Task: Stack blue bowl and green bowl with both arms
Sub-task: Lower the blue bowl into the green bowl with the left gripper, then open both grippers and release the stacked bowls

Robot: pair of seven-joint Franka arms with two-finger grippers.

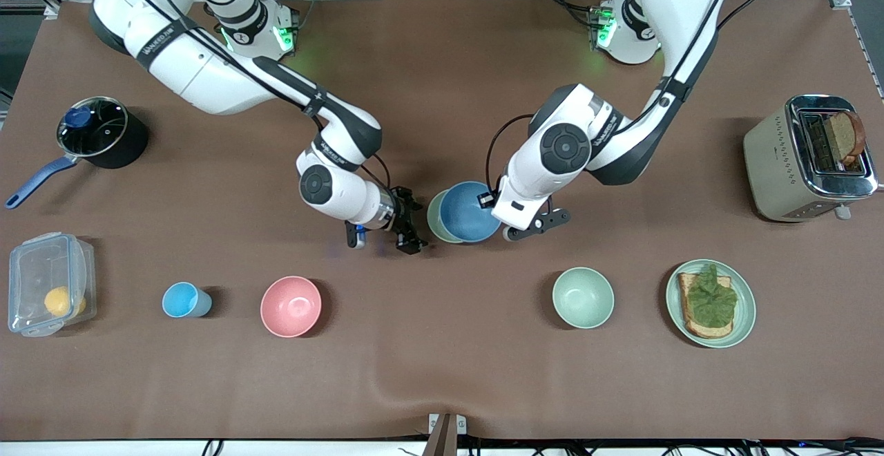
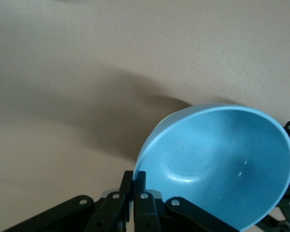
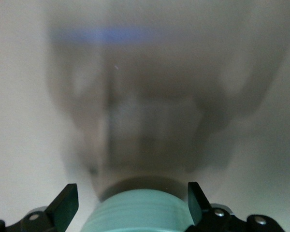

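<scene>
The blue bowl (image 1: 471,211) sits mid-table, overlapping the green bowl (image 1: 434,217), of which only a crescent shows toward the right arm's end. My left gripper (image 1: 504,224) is shut on the blue bowl's rim. In the left wrist view the blue bowl (image 2: 222,164) is tilted, its rim pinched between the fingers (image 2: 144,181). I cannot tell whether it rests in the green bowl. My right gripper (image 1: 418,226) is open beside the green bowl. In the right wrist view the green bowl's wall (image 3: 135,212) lies between the spread fingertips (image 3: 67,200), ungripped.
Nearer the front camera stand a mint bowl (image 1: 583,297), a pink bowl (image 1: 291,306), a light-blue cup (image 1: 183,299), a plate (image 1: 747,307) with toast and a clear box (image 1: 48,283). A lidded pot (image 1: 100,131) and a toaster (image 1: 804,159) stand at the table's ends.
</scene>
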